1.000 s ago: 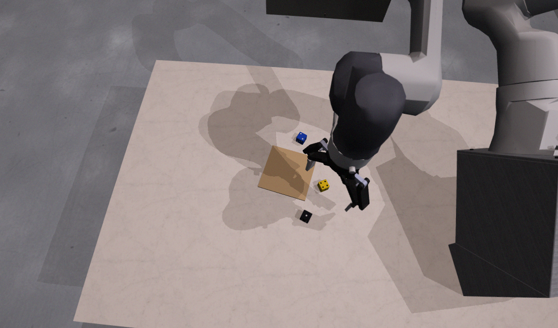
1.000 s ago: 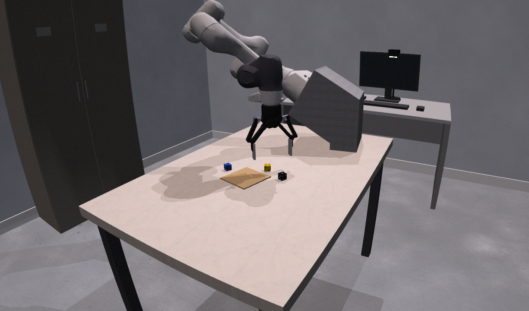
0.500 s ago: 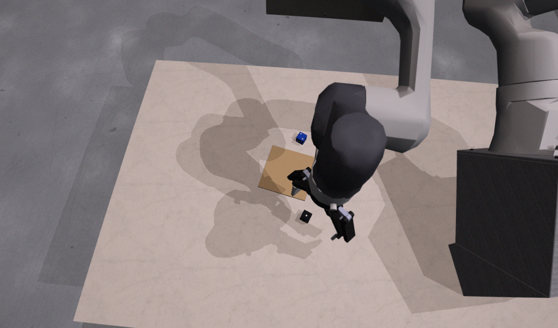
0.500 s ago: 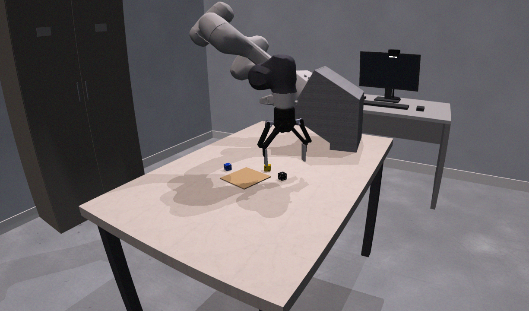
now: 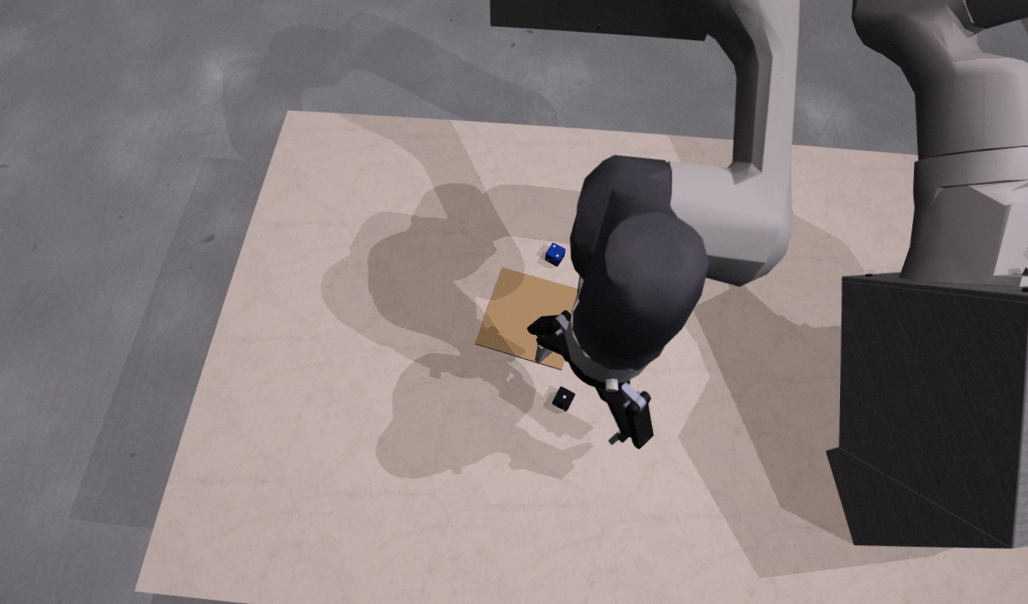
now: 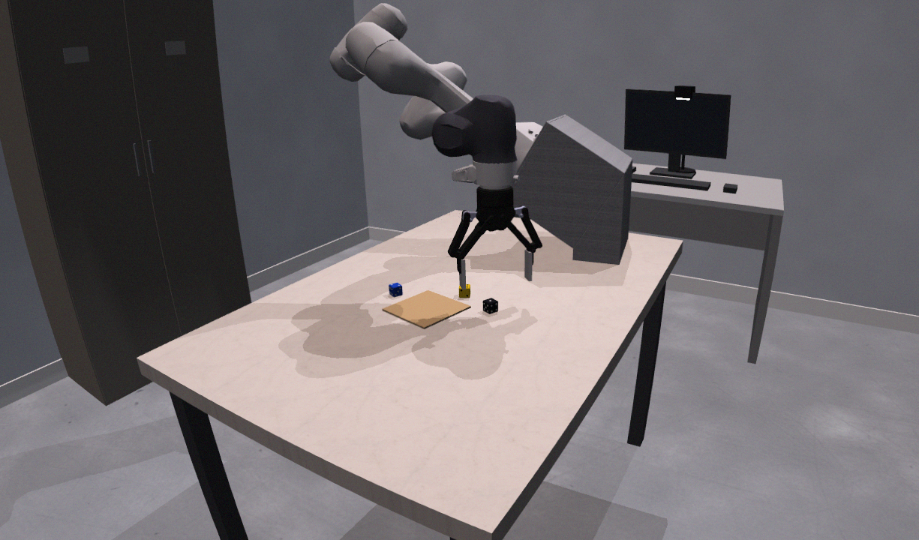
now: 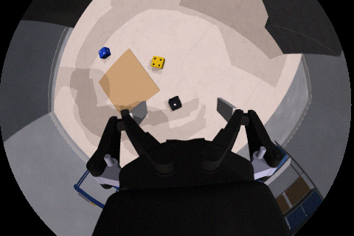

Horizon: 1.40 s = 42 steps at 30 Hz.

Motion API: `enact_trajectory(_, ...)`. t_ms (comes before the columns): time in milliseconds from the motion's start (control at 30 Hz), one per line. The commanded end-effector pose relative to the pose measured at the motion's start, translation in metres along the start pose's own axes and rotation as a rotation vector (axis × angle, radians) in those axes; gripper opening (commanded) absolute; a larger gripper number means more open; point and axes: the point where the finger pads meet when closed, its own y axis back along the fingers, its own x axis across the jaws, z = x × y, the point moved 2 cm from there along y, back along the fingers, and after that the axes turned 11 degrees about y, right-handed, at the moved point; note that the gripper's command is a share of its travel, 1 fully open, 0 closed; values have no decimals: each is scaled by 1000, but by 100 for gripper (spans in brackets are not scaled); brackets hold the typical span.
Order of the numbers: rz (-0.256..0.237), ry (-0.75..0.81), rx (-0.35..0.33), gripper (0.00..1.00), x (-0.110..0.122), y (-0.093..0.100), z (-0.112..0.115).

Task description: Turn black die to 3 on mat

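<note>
The black die (image 5: 563, 398) lies on the table just off a corner of the tan mat (image 5: 527, 316), and its top face shows one pip. It also shows in the side view (image 6: 491, 305) and the wrist view (image 7: 174, 102). My gripper (image 6: 494, 276) (image 7: 181, 105) is open and empty. It hangs well above the table, roughly over the black die, with one finger over the mat's edge and the other over bare table. In the wrist view the die sits between the two fingertips. The mat (image 6: 426, 308) lies flat.
A yellow die (image 6: 464, 290) sits on the table beside the mat's far edge, behind one fingertip; the arm hides it from the overhead view. A blue die (image 5: 554, 252) sits off another mat edge. A large dark box (image 6: 576, 194) stands at the table's back.
</note>
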Motion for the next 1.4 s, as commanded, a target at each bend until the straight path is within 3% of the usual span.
enact_trajectory(0,3,5,4,100,1,-1,-1)
enact_trajectory(1000,3,5,4,100,1,5,-1)
enact_trajectory(1133,3,5,4,100,0,22,0)
enact_trajectory(1367,3,5,4,100,0,68,0)
